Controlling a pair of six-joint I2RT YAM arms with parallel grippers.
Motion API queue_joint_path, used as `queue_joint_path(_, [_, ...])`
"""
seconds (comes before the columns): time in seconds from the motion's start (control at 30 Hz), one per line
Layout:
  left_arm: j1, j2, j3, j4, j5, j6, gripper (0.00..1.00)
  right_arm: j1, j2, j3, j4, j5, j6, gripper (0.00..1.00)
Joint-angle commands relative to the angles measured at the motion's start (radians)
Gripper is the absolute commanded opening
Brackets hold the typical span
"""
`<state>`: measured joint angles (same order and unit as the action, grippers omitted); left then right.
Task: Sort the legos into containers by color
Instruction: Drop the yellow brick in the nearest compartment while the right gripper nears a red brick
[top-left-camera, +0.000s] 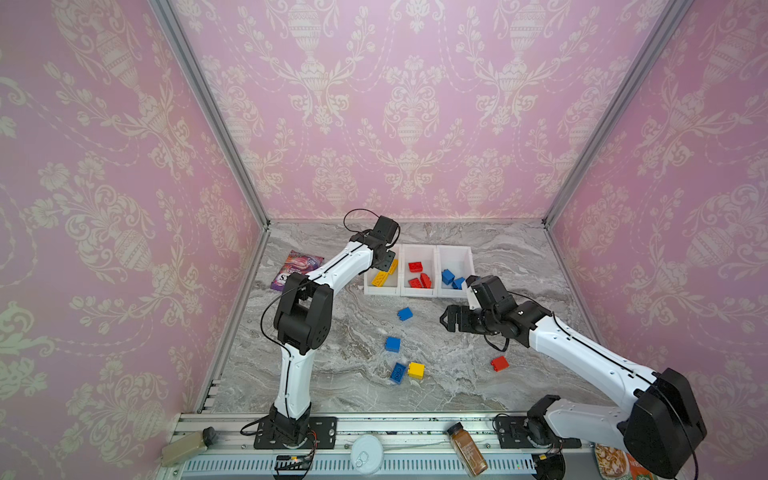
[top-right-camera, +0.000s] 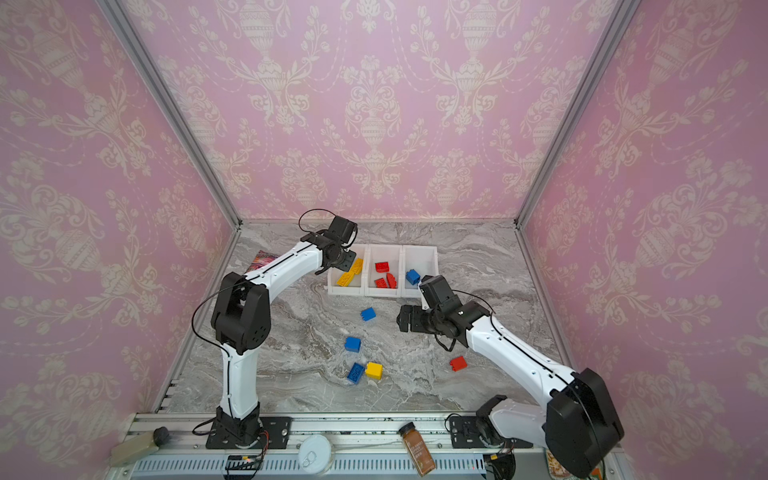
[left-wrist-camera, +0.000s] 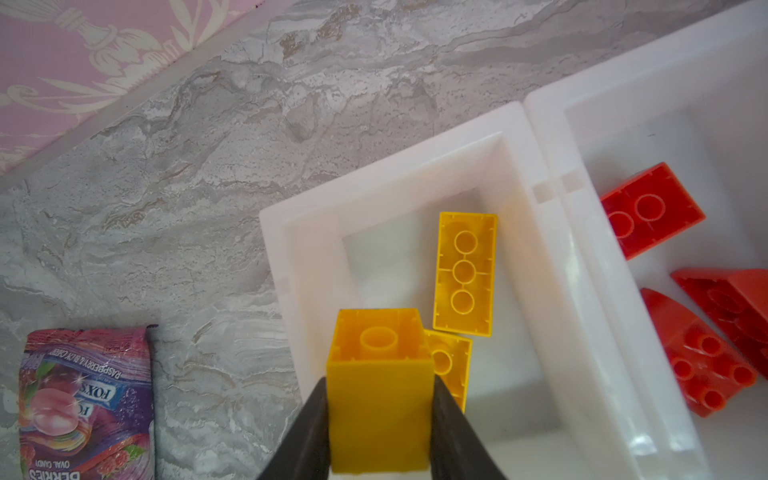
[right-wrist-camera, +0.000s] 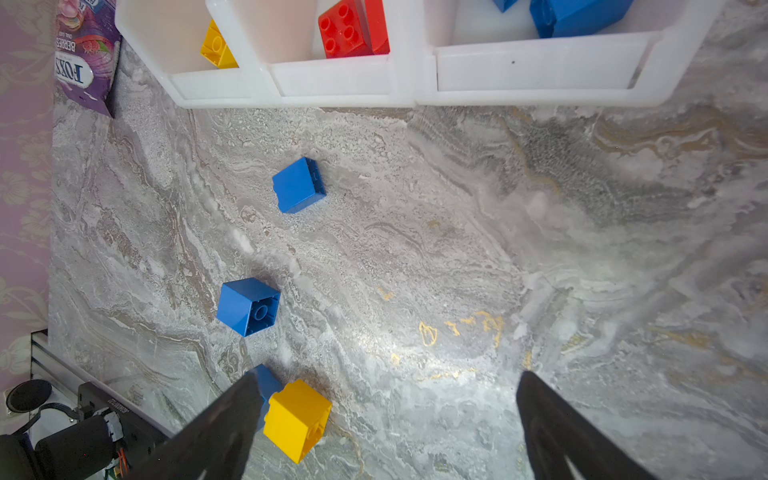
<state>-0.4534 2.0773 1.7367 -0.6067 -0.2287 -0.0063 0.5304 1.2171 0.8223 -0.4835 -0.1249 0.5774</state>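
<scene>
Yellow brick (left-wrist-camera: 378, 415) fills the left wrist view, pinched in the left gripper (left-wrist-camera: 379, 379) over the end bin of the containers (left-wrist-camera: 399, 174), where two yellow legos (left-wrist-camera: 464, 272) lie. Step in hand, likely: the drop; the jaws need only part. Both top views leave that grip unclear, yet show five loose legos (top-left-camera: 392, 344) before the containers, including a red brick (top-left-camera: 499, 363) the right wrist view misses. Right gripper (right-wrist-camera: 386, 374) hovers agape, empty, near the containers' front.
</scene>
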Motion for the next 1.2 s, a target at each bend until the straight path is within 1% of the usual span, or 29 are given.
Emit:
queue_joint_path(0.0, [0.001,0.003,0.016,0.014,-0.035,0.022,0.4,-0.006,-0.018,-0.011,-0.023,0.005,0.015,0.97])
queue_joint_path(0.23, [0.001,-0.018,-0.005,0.025,-0.028,0.019,0.5,-0.006,-0.017,-0.003,-0.045,0.019,0.015,0.97])
queue_joint_path(0.37, [0.001,-0.043,-0.024,0.034,-0.01,0.012,0.57,-0.007,-0.016,-0.003,-0.084,0.05,0.015,0.98])
queue_joint_path(0.43, [0.001,-0.06,-0.042,0.042,0.012,0.009,0.61,-0.01,-0.013,-0.003,-0.117,0.074,0.049,0.98])
queue_joint_path(0.63, [0.0,-0.13,-0.113,0.083,0.067,-0.026,0.68,-0.014,-0.025,-0.009,-0.198,0.134,0.104,0.98])
queue_joint_path(0.87, [-0.001,-0.231,-0.237,0.147,0.15,-0.103,0.75,-0.016,-0.073,-0.06,-0.227,0.157,0.23,1.0])
queue_joint_path(0.9, [-0.001,-0.248,-0.26,0.16,0.165,-0.117,0.78,-0.017,-0.083,-0.067,-0.233,0.159,0.253,1.0])
queue_joint_path(1.0, [-0.001,-0.303,-0.329,0.201,0.217,-0.155,0.81,-0.018,-0.127,-0.093,-0.237,0.163,0.329,1.0])
queue_joint_path(1.03, [-0.001,-0.319,-0.349,0.211,0.228,-0.166,0.84,-0.018,-0.14,-0.101,-0.243,0.167,0.356,1.0])
queue_joint_path(1.17, [-0.001,-0.38,-0.415,0.243,0.275,-0.206,0.9,-0.018,-0.175,-0.098,-0.33,0.21,0.468,1.0])
